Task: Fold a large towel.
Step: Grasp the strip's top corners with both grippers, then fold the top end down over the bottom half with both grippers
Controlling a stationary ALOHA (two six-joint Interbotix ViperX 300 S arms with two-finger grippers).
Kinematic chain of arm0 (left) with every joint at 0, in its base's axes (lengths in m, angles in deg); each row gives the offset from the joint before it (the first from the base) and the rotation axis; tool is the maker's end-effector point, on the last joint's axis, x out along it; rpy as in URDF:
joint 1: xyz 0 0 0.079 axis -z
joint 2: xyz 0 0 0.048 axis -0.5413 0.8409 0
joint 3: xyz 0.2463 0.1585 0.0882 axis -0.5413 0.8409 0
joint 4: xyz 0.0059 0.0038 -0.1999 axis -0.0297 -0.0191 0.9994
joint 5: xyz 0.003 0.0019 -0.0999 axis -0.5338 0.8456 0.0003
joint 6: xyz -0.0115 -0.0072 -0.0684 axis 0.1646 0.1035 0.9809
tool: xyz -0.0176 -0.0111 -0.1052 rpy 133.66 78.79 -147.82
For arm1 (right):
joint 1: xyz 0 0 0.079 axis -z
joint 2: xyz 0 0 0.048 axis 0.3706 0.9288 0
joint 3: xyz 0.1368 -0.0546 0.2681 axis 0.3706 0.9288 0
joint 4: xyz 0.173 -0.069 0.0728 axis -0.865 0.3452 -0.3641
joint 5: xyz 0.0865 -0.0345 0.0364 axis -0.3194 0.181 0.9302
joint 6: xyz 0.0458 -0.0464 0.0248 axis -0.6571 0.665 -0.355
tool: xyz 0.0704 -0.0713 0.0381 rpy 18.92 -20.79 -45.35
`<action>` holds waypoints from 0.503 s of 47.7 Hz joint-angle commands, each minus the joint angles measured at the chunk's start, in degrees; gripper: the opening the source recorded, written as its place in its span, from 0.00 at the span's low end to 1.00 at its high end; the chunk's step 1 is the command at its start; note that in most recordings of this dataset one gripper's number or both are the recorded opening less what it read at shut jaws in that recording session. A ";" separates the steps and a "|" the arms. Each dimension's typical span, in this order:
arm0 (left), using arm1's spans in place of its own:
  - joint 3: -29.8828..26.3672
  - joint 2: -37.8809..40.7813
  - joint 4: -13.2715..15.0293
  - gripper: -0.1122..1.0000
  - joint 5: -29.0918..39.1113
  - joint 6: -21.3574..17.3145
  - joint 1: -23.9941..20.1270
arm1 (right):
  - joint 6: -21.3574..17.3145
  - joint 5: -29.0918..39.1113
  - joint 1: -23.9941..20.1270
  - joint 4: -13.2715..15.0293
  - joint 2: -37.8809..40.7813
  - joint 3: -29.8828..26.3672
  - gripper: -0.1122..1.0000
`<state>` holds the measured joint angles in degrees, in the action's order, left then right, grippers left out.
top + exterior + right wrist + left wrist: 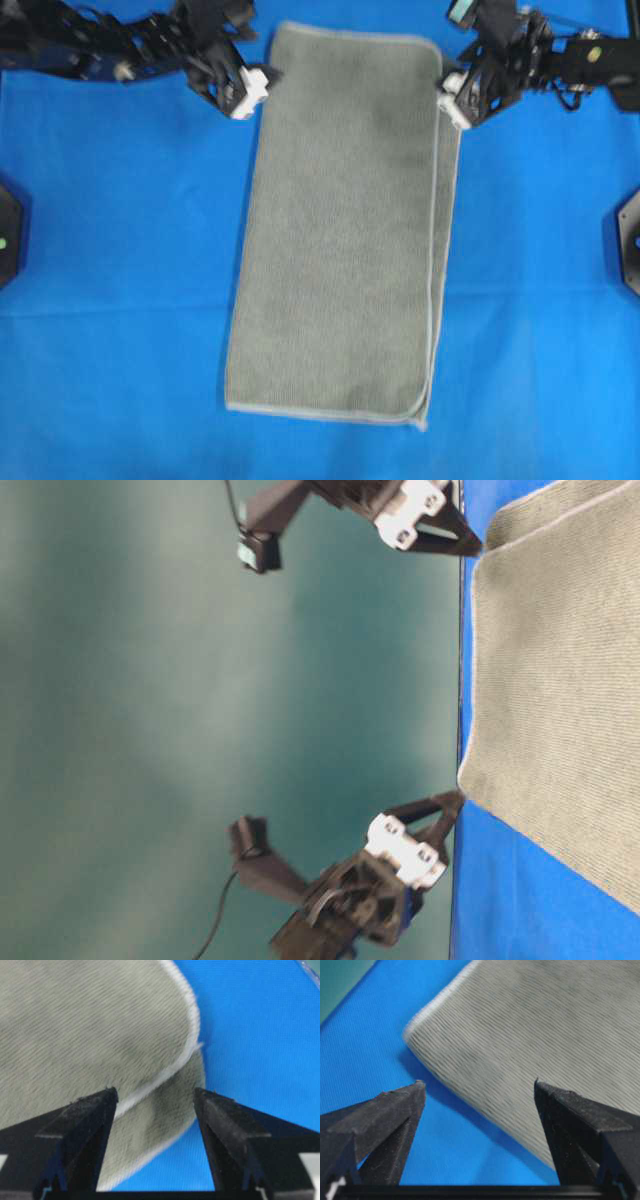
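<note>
The towel (345, 220), looking soft and limp, is lying folded double, with both the left gripper (262, 88) and right gripper (450, 97) gaping empty at its 11 and 1 o'clock corners, likely the best holds.

Blue table covering (120, 250); teal backdrop (150, 700).

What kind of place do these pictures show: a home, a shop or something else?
Probably a robotics lab bench, not a home. A plain blue table covering holds only a half-folded towel. Two black robot arms reach in, the left tool and right tool open at the towel's corners.
</note>
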<state>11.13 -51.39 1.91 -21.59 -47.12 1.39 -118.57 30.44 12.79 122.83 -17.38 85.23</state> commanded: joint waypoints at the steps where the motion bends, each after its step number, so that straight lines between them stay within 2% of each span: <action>1: -2.81 1.49 -0.18 0.84 -0.53 -0.09 -1.05 | 0.09 -2.20 1.67 0.26 2.02 -2.37 0.67; 10: -5.36 5.98 -0.09 0.76 -0.26 -0.09 -1.23 | 0.26 -1.76 2.99 0.26 5.71 -4.31 0.67; 15: -5.71 6.77 -0.09 0.61 -0.18 -0.09 -0.97 | 0.62 -0.44 2.90 0.26 6.33 -4.31 0.63; 16: -5.63 6.77 -0.09 0.57 -0.18 -0.09 -0.79 | 0.62 -0.26 2.90 0.26 6.33 -4.13 0.60; 24: -5.36 6.68 -0.09 0.19 -0.09 -0.09 0.70 | 0.88 -0.35 2.46 0.26 5.63 -3.08 0.19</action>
<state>6.48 -43.74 1.91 -21.50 -47.12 1.39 -117.77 29.91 14.98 123.01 -10.62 82.16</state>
